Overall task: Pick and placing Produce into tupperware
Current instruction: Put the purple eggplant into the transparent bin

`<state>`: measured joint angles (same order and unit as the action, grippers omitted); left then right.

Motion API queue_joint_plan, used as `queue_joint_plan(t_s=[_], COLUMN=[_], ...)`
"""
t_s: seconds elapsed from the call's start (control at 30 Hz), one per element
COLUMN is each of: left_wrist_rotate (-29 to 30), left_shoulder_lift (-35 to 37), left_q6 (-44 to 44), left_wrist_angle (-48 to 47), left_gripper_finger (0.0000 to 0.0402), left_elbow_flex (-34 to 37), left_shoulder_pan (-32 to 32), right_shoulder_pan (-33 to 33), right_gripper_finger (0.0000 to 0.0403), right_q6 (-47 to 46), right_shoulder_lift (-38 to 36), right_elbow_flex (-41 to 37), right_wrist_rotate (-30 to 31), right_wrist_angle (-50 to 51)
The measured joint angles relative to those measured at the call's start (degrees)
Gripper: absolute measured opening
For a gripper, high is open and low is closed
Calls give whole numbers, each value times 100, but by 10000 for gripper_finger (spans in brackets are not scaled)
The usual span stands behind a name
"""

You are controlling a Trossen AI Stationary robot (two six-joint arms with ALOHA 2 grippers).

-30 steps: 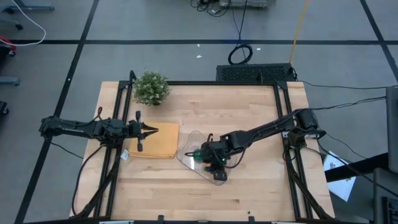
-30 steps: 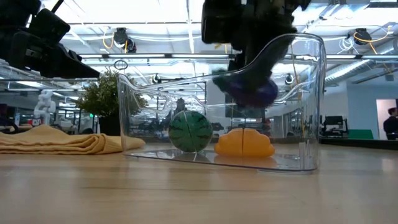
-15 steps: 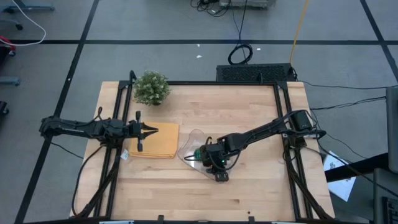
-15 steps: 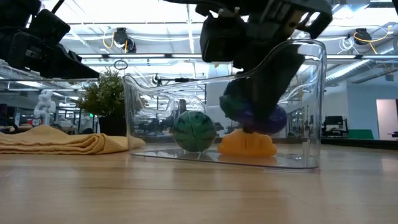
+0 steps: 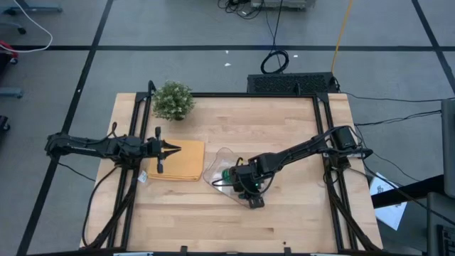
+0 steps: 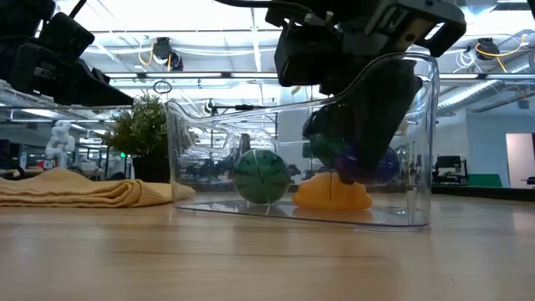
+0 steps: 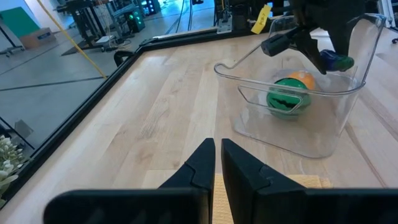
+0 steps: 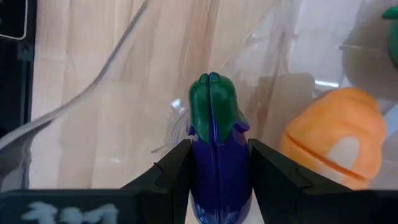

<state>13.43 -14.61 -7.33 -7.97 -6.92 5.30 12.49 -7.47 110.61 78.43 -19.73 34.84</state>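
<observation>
Low view: right gripper reaches down inside the tupperware, fingers pinching the blue-purple piece just above the orange oval. Green striped ball rests on the container floor beside the oval. Tupperware sits near the middle of the table, next to the tan cloth. Left gripper hovers over that cloth by the table's left edge, fingers pressed together. Potted plant at the far left corner.

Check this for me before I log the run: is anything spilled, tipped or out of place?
Nothing stands out. The tupperware sits flat on the table with the green ball and orange piece inside. The right gripper holds the purple piece inside it. The left gripper waits over the tan cloth.
</observation>
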Motion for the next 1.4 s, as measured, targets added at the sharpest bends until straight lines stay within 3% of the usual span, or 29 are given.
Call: queue_joint_plan(t_s=[0.43, 0.93, 1.4], left_wrist_rotate=[0, 0, 0], left_shoulder_lift=[0, 1, 0], left_q6=[13, 11, 11], left_wrist_angle=[0, 0, 0], left_gripper_finger=[33, 33, 33], left_elbow_flex=[0, 0, 0], left_shoulder_pan=[-2, 0, 0], right_shoulder_pan=[98, 72, 46], right_gripper_finger=[130, 130, 130], right_q6=[1040, 1615, 206], right_shoulder_lift=[0, 0, 0], right_elbow_flex=[1, 1, 1], right_wrist_rotate=[4, 11, -153], right_wrist_angle=[86, 56, -567])
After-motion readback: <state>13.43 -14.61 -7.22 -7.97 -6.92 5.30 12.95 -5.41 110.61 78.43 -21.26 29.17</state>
